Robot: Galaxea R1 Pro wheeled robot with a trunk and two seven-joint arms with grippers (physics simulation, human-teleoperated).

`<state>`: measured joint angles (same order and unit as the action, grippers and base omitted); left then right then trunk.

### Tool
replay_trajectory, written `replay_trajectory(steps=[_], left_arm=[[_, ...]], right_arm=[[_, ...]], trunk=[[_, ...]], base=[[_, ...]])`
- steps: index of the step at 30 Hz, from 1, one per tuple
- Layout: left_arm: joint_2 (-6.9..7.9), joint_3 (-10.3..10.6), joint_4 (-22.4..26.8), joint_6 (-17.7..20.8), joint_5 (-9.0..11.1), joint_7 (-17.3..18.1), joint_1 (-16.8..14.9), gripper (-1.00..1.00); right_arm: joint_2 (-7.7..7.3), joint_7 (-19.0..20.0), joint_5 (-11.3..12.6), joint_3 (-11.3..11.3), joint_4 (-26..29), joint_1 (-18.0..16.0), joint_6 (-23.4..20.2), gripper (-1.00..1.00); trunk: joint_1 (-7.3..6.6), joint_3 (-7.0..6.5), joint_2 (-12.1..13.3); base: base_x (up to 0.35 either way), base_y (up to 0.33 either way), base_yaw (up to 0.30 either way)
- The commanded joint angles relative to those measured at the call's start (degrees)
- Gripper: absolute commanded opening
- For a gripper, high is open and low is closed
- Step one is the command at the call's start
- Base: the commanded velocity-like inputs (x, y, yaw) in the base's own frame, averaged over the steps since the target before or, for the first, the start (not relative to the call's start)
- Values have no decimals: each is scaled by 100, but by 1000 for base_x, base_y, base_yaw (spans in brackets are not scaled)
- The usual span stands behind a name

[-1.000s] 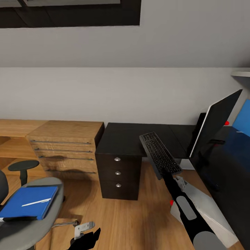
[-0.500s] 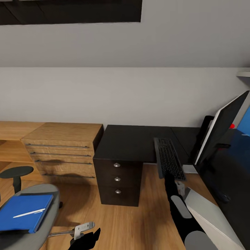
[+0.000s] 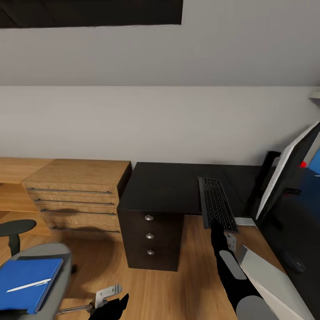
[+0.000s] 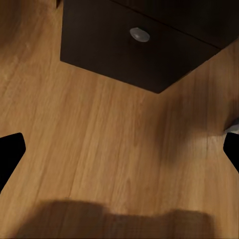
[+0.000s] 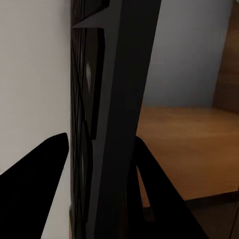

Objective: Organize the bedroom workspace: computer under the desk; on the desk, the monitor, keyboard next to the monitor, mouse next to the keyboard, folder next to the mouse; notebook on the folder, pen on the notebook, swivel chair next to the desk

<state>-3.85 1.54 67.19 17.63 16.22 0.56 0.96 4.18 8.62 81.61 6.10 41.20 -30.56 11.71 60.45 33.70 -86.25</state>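
My right gripper [image 3: 221, 228] is shut on the near end of the slim dark keyboard [image 3: 216, 208], which lies almost level over the front edge of the black desk [image 3: 164, 186]. In the right wrist view the keyboard [image 5: 114, 124] stands edge-on between the two black fingers [image 5: 40, 184]. The monitor [image 3: 289, 173] leans at the far right, a red light at its corner. Below it the grey computer [image 3: 271, 280] sits on the floor. A small dark mouse [image 3: 294, 265] rests on the desk's right wing. The blue folder [image 3: 26, 284] with the white pen [image 3: 29, 285] lies on the swivel chair [image 3: 58, 266]. My left gripper [image 3: 109, 309] is open over the wooden floor [image 4: 119, 154].
A light wooden drawer cabinet [image 3: 75, 195] stands left of the desk's dark three-drawer unit [image 3: 151, 235]. The chair's black armrest [image 3: 15, 226] and chrome base [image 3: 104, 294] are close to my left arm. A white wall runs behind everything.
The keyboard has swung from tilted to almost level and moved right, over the desk's front edge. The camera has shifted, so the chair and cabinet sit further left in view.
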Motion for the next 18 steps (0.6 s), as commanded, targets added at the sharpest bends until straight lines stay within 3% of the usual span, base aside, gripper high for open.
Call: replay_trajectory(steps=[1, 10, 18], left_arm=[[-1, -5, 8, 31, 40, 6, 1, 100], [-1, -5, 6, 37, 40, 6, 1, 100], [-1, -5, 6, 38, 40, 8, 1, 100]], right_arm=[[4, 42, 56, 11, -7, -3, 5, -100], [-12, 37, 41, 14, -15, -3, -2, -100], [-5, 49, 44, 14, -29, -3, 3, -100]], trunk=[[3, 4, -2], [3, 4, -2], [3, 4, -2]], base=[[316, 0, 0], [308, 0, 0], [59, 0, 0]])
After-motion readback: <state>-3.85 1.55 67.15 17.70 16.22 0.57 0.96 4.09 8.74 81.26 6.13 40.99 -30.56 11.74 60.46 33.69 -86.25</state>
